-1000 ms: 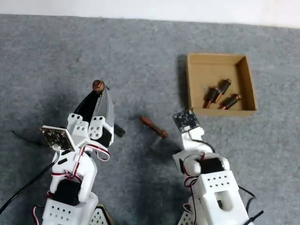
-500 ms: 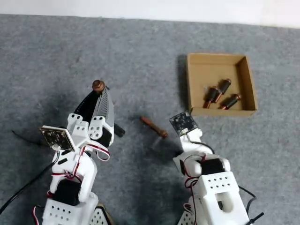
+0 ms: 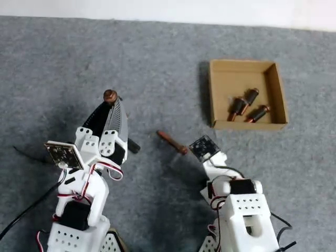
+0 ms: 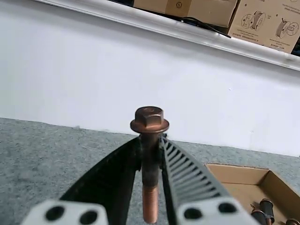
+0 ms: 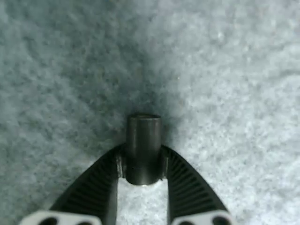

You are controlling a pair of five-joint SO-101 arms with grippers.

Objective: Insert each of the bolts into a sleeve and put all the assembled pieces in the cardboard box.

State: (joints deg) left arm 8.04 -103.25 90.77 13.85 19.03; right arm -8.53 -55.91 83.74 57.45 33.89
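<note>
between the left fingers (image 4: pixel 187 173), clenched tight, a copper bolt (image 4: pixel 149 140) stands upright, head at 12 o'clock. the right fingers (image 5: pixel 187 187) grasp a dark sleeve (image 5: pixel 143 145) over the grey worktop (image 3: pixel 63 58). a loose bolt (image 3: pixel 172 142) lies at 8 o'clock from the cardboard box (image 3: pixel 247 64), which holds three assembled pieces (image 3: pixel 238 107).

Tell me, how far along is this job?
Three assembled pieces lie in the box. In hand: the left gripper holds a bolt, the right gripper a sleeve, not yet joined. Still to do: join them, box them, then deal with the loose bolt on the table.
</note>
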